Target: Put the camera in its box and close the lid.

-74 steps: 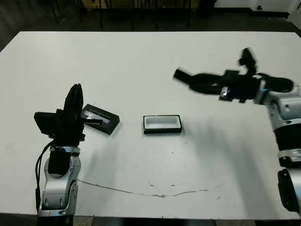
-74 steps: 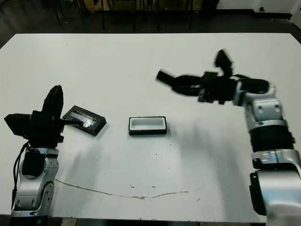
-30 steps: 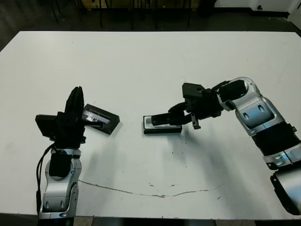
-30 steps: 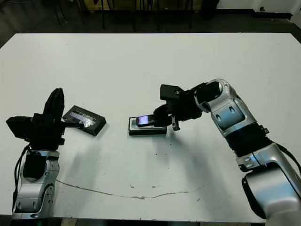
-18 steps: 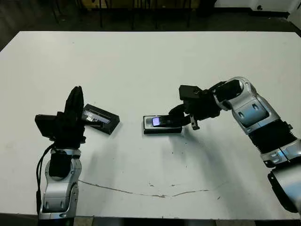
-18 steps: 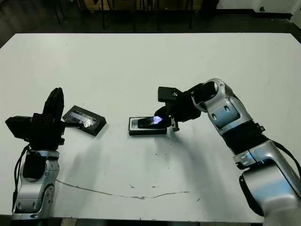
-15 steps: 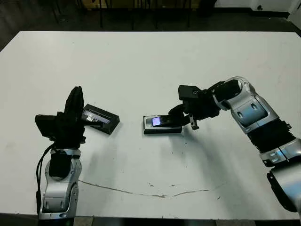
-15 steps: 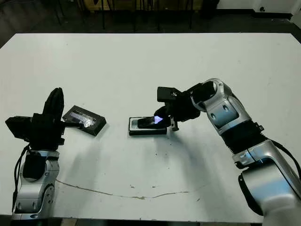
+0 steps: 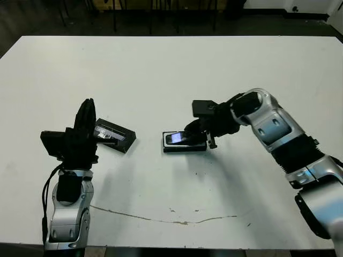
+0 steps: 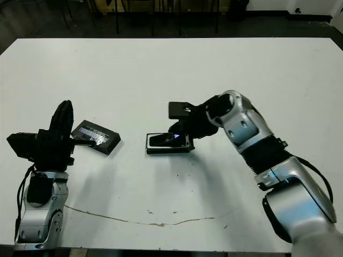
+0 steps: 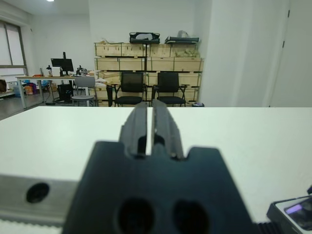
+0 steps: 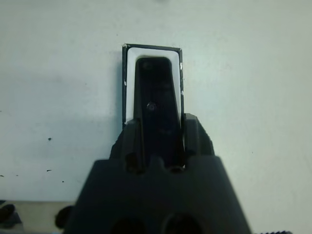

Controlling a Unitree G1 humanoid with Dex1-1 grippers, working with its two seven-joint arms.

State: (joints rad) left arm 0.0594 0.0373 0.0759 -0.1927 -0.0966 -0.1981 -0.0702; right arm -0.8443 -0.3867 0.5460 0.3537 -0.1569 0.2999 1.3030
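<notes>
Hovering low over the box, the right hand has the camera pinched between its two fingers, one on each long side; the right wrist view shows the dark body running straight out from the fingers and down into the white lining. Camera's long axis lines up with the box's long axis, far end already inside, near end apparently riding a little high toward the hand. Bluish screen patch faces up.

Box sits mid-counter, long axis across the robot's front. Right arm reaches it from the robot's right, so any retreat would run back along that same axis.

Lid lies flat on the counter, well to the left of the box, skewed against it, glossy top up. Left hand points forward, roughly level, just beside the lid, fingers pressed together, holding nothing.

Judgement: seating the camera is the step in hand; lid not yet touched. Left hand is far nearer the lid, which would have to travel rightward and square up with the box.
</notes>
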